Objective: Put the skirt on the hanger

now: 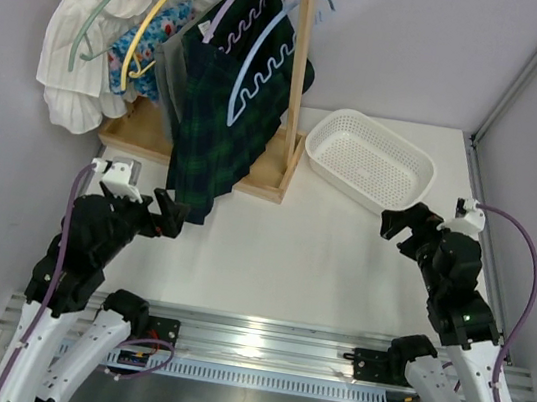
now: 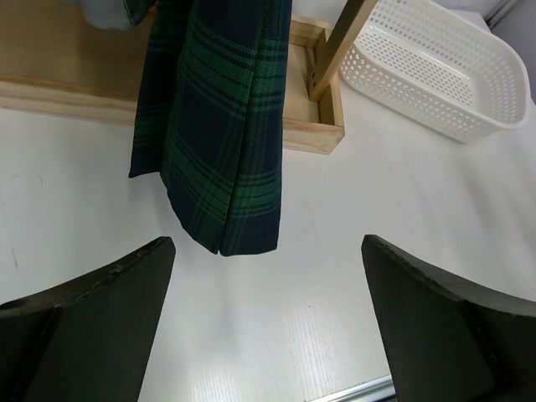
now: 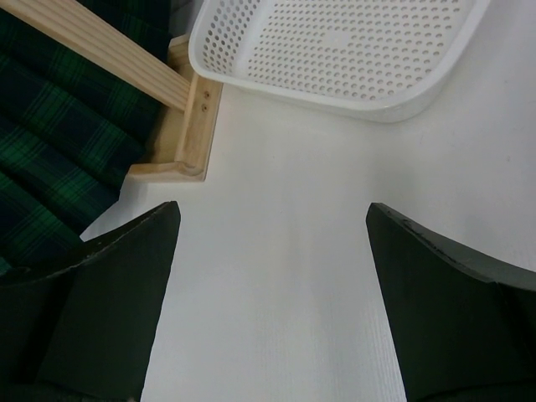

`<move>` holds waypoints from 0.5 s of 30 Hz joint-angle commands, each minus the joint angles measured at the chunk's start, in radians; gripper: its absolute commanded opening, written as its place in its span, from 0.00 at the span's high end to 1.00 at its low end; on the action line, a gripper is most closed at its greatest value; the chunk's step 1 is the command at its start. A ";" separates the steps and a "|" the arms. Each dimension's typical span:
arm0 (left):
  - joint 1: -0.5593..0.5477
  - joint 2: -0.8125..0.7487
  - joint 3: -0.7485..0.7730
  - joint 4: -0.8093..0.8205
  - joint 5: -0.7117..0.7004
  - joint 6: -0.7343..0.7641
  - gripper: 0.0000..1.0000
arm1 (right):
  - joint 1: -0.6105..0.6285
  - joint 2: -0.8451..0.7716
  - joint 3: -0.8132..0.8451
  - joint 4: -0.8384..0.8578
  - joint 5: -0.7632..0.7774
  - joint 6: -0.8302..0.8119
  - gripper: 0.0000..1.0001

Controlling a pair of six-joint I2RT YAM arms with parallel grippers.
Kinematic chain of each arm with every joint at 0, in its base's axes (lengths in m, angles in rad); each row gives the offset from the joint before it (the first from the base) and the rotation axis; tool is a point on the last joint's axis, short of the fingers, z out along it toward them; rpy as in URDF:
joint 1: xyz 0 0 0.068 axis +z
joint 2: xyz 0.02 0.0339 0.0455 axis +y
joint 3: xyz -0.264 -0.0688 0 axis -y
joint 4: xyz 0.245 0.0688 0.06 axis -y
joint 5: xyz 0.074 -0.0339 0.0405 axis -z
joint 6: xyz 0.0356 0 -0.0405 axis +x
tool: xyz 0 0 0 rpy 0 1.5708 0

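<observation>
The green and navy plaid skirt hangs from the wooden rack on the lavender hanger, its hem reaching the table. It shows in the left wrist view and at the left edge of the right wrist view. My left gripper is open and empty, just in front of the skirt's hem. My right gripper is open and empty over the table, near the basket's front edge.
The wooden rack also holds a light blue wavy hanger, a yellow hanger, a white ruffled garment and a floral garment. A white perforated basket stands right of the rack base.
</observation>
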 commanded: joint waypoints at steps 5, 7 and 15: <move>0.004 0.033 -0.029 0.100 0.026 0.020 0.01 | 0.001 0.029 0.071 0.079 0.058 -0.002 0.01; 0.006 0.039 -0.030 0.105 0.023 0.031 0.01 | 0.001 0.027 0.074 0.090 0.067 -0.007 0.01; 0.006 0.053 -0.032 0.108 0.014 0.019 0.01 | 0.002 0.040 0.102 0.118 0.127 -0.056 0.01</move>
